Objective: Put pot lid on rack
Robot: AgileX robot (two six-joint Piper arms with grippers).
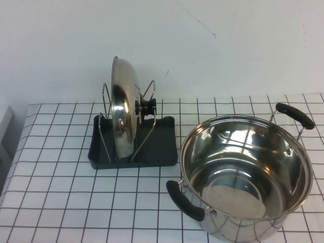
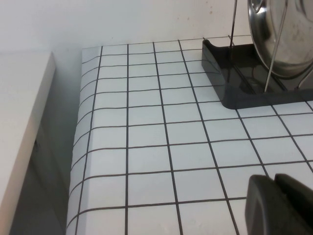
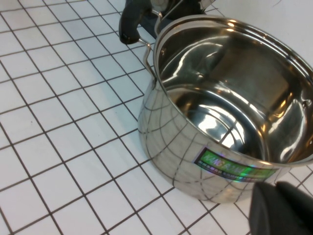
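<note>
The shiny steel pot lid (image 1: 123, 114) stands on edge in the wire loops of the dark grey rack (image 1: 162, 147), with its black knob (image 1: 148, 108) pointing right. Neither gripper touches it. In the left wrist view the rack (image 2: 230, 88) and the lid's rim (image 2: 274, 34) show far from my left gripper (image 2: 276, 183), which is shut and empty low over the tiled table. My right gripper (image 3: 276, 188) is shut and empty, held high, clear of the pot. Neither arm shows in the high view.
A deep steel pot (image 1: 245, 172) with two black handles stands empty at the right front; it also shows in the right wrist view (image 3: 195, 147). The table's left edge (image 2: 78, 161) drops off beside a white counter (image 2: 19, 127). A white wall stands behind.
</note>
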